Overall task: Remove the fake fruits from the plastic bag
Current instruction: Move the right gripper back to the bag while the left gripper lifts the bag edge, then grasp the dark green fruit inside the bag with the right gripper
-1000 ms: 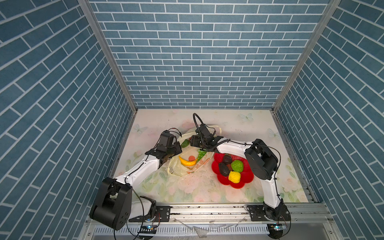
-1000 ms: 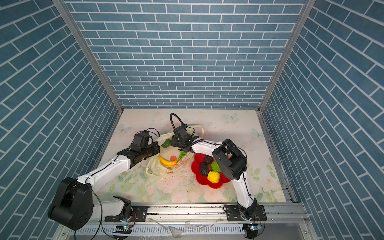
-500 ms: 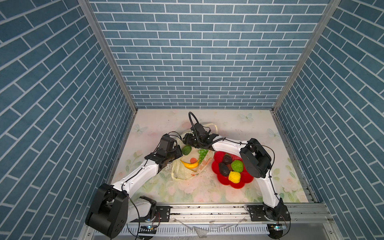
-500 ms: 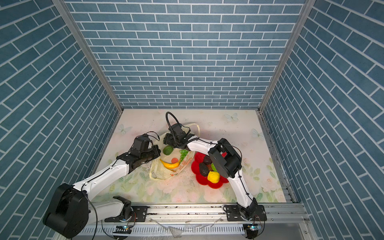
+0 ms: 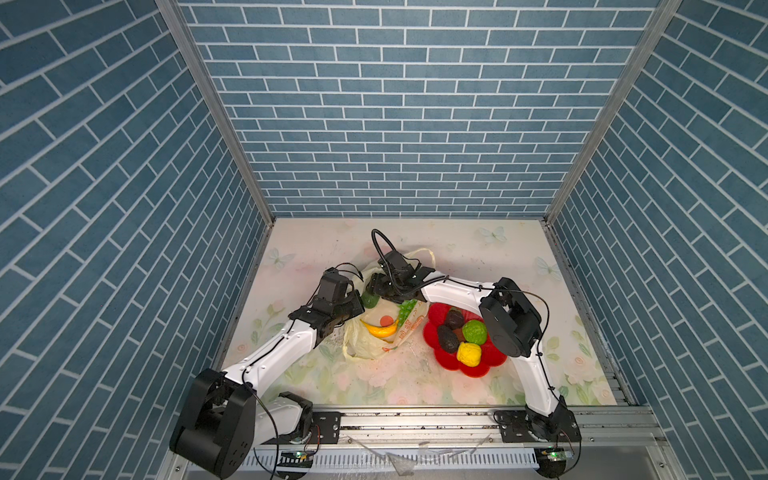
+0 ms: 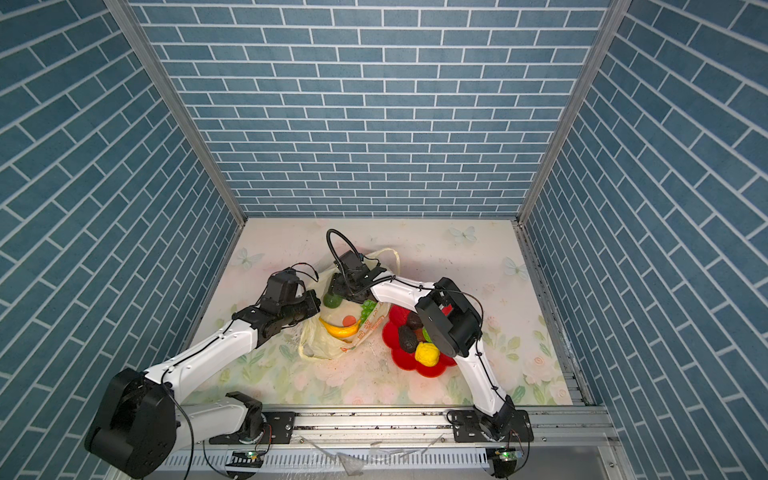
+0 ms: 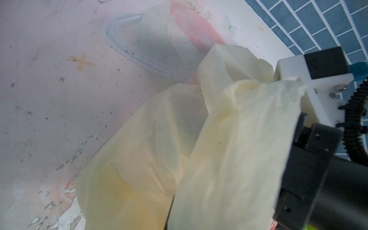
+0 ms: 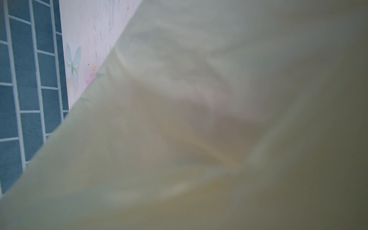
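The only writing is a slanted row of red characters (image 5: 409,328) printed on the thin pale-yellow translucent plastic bag (image 5: 368,345), on the side just below the right claw (image 5: 376,291) in both top views. It is too small to read.

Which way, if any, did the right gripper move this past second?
Yes. The right gripper shifted slightly left, away from the red plate, in both top views.

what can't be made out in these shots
- In both top views the right end effector has its jaws hidden beneath its own wrist.
- Right wrist view: the plastic bag blankets the lens, blurred.
- Left wrist view: bag folds hide the left end effector there.
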`<action>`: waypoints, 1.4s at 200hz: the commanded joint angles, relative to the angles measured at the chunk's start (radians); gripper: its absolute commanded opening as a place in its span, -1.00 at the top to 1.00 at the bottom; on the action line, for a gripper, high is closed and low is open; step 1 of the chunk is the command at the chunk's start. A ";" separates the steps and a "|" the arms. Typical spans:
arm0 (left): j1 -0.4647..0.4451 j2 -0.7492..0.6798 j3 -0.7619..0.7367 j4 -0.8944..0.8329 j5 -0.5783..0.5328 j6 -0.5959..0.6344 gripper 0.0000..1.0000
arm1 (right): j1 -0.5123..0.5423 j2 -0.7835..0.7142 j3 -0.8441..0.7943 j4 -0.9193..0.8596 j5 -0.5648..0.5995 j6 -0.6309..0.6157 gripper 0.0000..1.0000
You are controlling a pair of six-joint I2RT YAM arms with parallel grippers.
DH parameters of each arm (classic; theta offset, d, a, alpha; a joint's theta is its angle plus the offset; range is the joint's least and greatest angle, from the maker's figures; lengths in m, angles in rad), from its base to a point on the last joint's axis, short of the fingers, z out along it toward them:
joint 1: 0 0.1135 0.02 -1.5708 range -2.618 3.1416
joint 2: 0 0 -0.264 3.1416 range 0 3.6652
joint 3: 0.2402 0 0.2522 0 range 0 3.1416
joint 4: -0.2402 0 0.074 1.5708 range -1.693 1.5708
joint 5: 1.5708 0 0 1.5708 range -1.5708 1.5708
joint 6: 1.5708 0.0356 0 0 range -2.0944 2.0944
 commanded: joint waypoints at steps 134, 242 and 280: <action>-0.006 0.017 -0.023 0.027 -0.018 0.013 1.00 | 0.012 0.082 0.066 0.014 -0.082 0.047 -0.14; -0.003 0.043 -0.016 0.038 -0.018 0.018 1.00 | 0.011 0.021 -0.028 0.126 -0.066 0.032 -0.07; 0.008 0.068 0.006 0.030 -0.020 0.043 1.00 | 0.010 -0.095 -0.099 0.152 -0.012 -0.028 -0.06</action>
